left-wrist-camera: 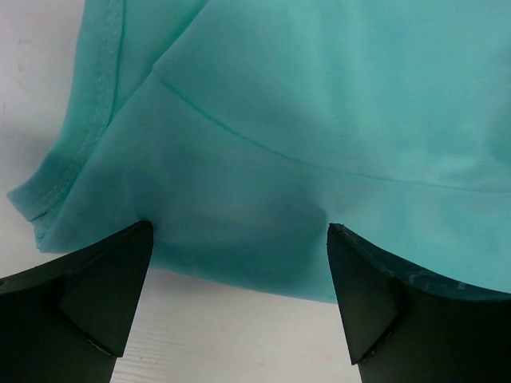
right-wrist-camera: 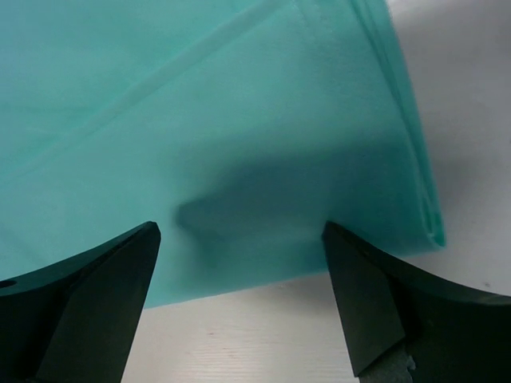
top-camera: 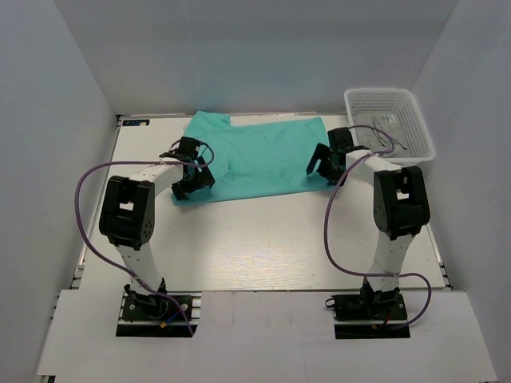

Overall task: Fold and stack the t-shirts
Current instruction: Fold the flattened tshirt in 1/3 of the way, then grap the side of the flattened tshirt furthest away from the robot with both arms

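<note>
Across the far half of the white table [top-camera: 263, 247], I have the turquoise t-shirt [top-camera: 255, 159] lying flat. Its long side runs left to right, and one sleeve [top-camera: 209, 121] pokes out toward the back wall at the far left. The white mesh basket [top-camera: 391, 120] sits in the far right corner, apart from the cloth.

Both arms reach forward from their bases at the near edge, one to each end of the shirt. The left arm [top-camera: 132, 211] bends in toward the shirt's near left corner and the right arm [top-camera: 399, 199] toward its near right corner. A purple cable [top-camera: 88, 199] loops out from each arm.

On my left wrist feed, the left gripper [left-wrist-camera: 239, 231] has its jaws spread wide, with the near edge of the cloth lying across the gap between them. The fingertips [left-wrist-camera: 132, 243] sit right at that edge, but I cannot tell whether they touch it. A stitched hem [left-wrist-camera: 88, 120] runs down the left side of that view, and a thin seam [left-wrist-camera: 263, 148] curves across the fabric.

On the right wrist feed, the right gripper [right-wrist-camera: 241, 227] is likewise wide apart and holds nothing, straddling the shirt's near edge. The cloth's right side [right-wrist-camera: 415, 159] shows several thin layers stacked together.
</note>
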{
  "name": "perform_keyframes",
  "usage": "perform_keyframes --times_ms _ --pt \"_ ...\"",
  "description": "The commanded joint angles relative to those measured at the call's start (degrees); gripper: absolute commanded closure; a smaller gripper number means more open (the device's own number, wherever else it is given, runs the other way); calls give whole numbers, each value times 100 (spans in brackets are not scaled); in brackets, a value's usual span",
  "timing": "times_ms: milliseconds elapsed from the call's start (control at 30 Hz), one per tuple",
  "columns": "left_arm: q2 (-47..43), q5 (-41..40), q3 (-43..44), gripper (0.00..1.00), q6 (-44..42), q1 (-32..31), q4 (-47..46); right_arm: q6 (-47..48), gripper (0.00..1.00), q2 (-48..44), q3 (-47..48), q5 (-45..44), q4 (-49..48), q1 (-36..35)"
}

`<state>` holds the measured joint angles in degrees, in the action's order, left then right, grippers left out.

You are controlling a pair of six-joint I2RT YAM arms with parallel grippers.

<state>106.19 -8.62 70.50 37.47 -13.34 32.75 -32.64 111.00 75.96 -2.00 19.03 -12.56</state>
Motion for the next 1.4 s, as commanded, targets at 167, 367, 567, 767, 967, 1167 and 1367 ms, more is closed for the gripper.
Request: perform_keyframes --times_ms 167,367,567,767,967,1167,1367 --pt "-546 -192 -1193 0 427 7 92 -137 10 -314 -1232 -477 -74 -63" --pt "-1686 62 -2408 0 777 7 318 -295 10 -1465 -2620 -494 -67 -256" --pt "-3366 501 -3604 0 1262 -46 1046 -611 10 -2985 -4027 -486 486 -458" --pt "-4816 643 -3351 0 1421 -46 1505 -437 10 -3998 -4301 50 638 -581" --pt "-4653 -515 -2068 0 1132 -46 1209 -120 10 -4377 -3134 -124 251 -537" --pt "-2566 -823 -601 0 271 95 363 -14 10 -3440 -1870 -811 -145 -493" --pt "3 -1554 2286 0 199 201 776 285 10 -1910 -191 -1012 101 -309"
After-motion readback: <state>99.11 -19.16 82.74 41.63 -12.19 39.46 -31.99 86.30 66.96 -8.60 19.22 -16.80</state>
